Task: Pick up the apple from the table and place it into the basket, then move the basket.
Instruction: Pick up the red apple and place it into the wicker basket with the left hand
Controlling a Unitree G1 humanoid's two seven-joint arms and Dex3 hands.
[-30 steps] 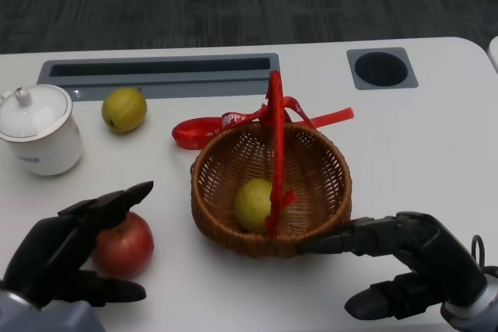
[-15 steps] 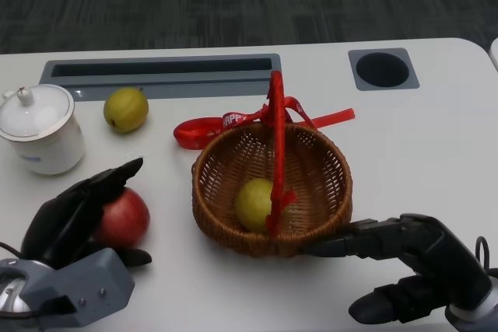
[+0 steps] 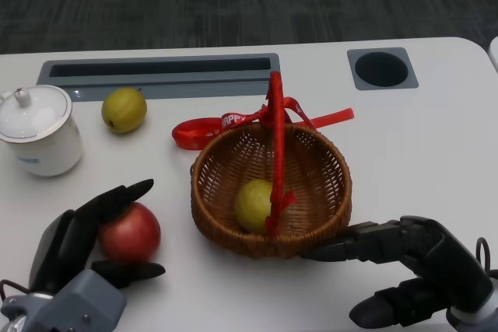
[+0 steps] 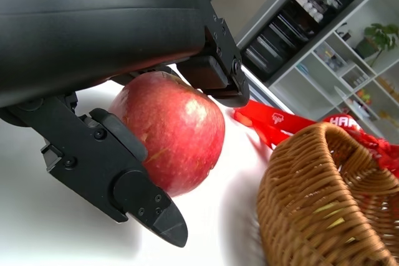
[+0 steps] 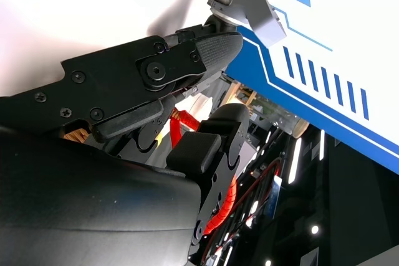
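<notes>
The left hand [image 3: 82,242] clasps the round red apple [image 3: 129,232] on the white desk [image 3: 420,145], fingers above, thumb below, beside the brown wicker basket [image 3: 319,215]; the right hand [image 3: 412,266] is spread, empty.

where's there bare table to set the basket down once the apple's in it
Bare table lies right of the basket, running from the round grommet hole toward the right hand. A narrower strip lies between the red ribbon and the slot. The left side is crowded: lidded cup, yellow-green fruit, apple, left hand.
</notes>
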